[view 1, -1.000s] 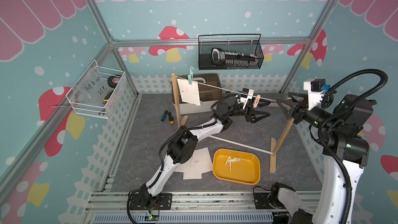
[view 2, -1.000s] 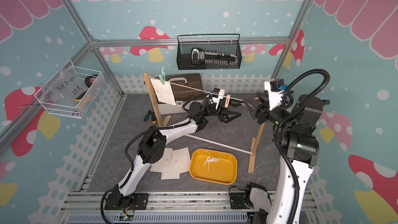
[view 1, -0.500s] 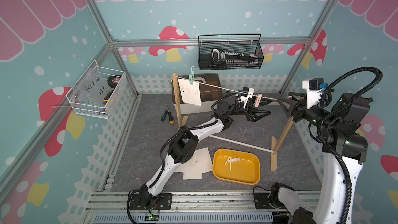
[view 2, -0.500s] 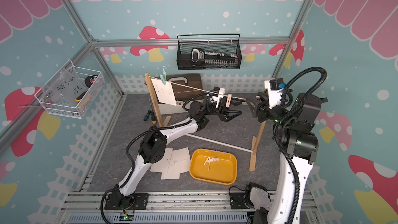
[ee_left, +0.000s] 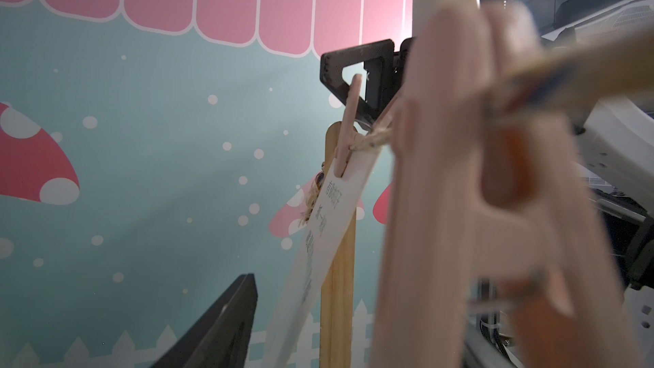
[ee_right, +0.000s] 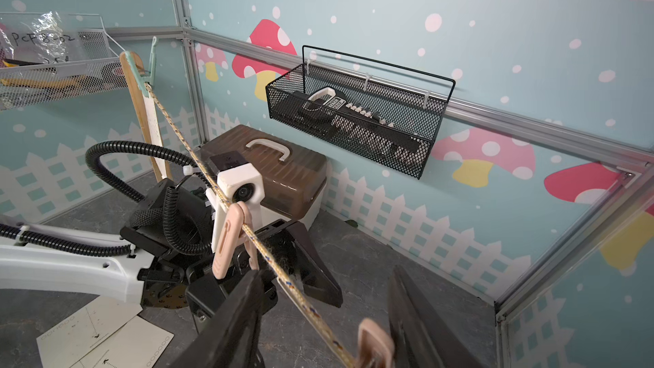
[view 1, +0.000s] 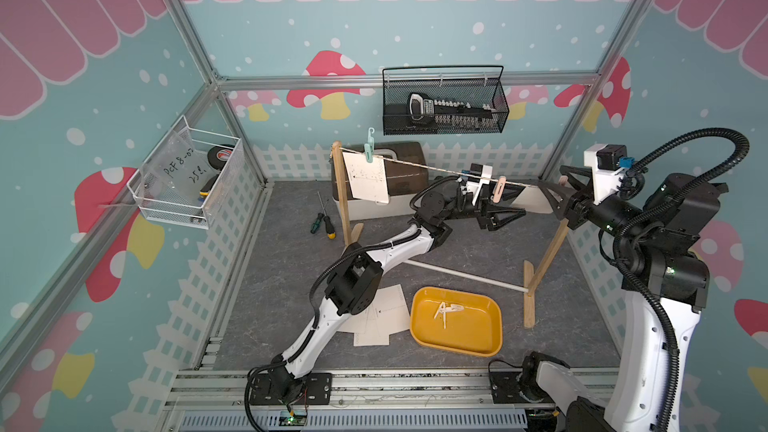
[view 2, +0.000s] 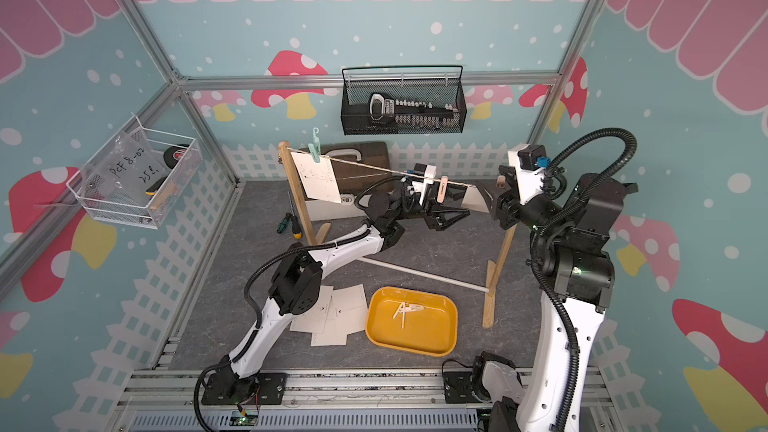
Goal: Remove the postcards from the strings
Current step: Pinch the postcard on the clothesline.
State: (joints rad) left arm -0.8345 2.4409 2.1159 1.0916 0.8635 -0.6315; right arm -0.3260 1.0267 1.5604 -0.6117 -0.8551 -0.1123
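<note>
The strings (view 1: 428,167) run as one twine line between two wooden posts. One of the postcards (view 1: 368,178) hangs by the left post under a green clothespin (view 1: 368,150). Another of the postcards (view 1: 530,203) hangs near the right post from a pink clothespin (ee_right: 375,345). My right gripper (ee_right: 325,277) is open, its fingers either side of the twine and that pin. My left gripper (view 1: 521,201) is open just below the line, beside a second pink clothespin (view 1: 498,192) with no card showing under it. Only one left finger (ee_left: 219,327) shows in the left wrist view.
Loose postcards (view 1: 382,317) lie on the floor beside a yellow tray (view 1: 490,347) holding white clothespins (view 1: 446,308). Screwdrivers (view 1: 322,222) lie by the left post. A brown-lidded box (view 1: 399,155) stands behind the line. A white rod (view 1: 465,276) joins the posts' feet.
My right arm has shifted slightly along the line's right end and its jaws have narrowed a little. The left arm has moved up slightly.
</note>
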